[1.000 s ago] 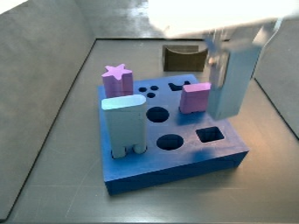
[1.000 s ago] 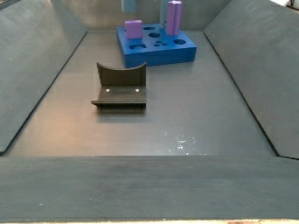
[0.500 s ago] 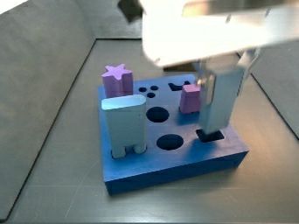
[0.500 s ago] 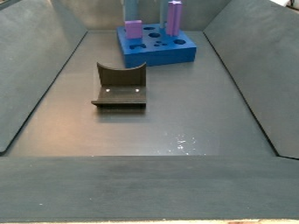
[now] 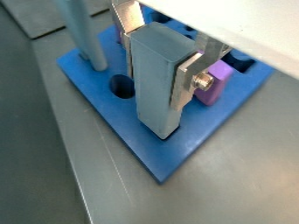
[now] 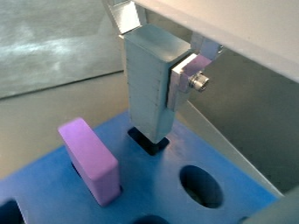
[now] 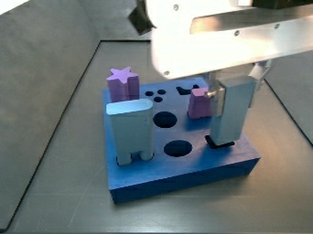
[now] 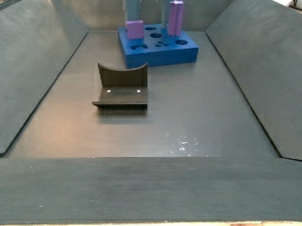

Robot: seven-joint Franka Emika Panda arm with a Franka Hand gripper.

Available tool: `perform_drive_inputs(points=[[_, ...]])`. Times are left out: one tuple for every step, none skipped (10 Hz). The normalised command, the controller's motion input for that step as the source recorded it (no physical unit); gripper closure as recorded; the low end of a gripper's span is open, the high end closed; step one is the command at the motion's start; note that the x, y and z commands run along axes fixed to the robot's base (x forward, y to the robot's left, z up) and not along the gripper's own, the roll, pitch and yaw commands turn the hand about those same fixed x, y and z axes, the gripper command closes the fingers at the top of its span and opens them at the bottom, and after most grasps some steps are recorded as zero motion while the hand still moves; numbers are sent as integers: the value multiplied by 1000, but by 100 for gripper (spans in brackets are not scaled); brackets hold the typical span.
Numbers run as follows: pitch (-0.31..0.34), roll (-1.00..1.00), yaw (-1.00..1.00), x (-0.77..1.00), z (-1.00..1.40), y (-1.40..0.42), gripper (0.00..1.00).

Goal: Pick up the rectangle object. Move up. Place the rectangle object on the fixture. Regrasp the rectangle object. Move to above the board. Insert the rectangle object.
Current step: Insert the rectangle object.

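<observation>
Gripper clamped on rectangle object, now lowered from 0.5 s ago; bar tip just above square hole in board. Insertion not yet begun.

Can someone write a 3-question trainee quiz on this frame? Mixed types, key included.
1. True or false: the gripper holds the rectangle object upright over the board.
2. Where is the bar's lower end? A) at the square hole B) on the fixture C) on the floor
3. What colour is the star-topped piece on the board?

Key: 1 true; 2 A; 3 purple.
</observation>
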Motion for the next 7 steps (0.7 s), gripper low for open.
perform_drive_inputs(points=[[0, -20, 0, 0, 0, 14, 100], [0, 0, 106, 0, 0, 194, 100], [-6, -323, 154, -114, 20, 460, 100], [-23, -229, 17, -34, 17, 171, 100], [0, 9, 0, 0, 0, 0, 100], [-149, 349, 23, -74, -211, -100, 100], [-189, 954, 154, -86, -217, -249, 100]])
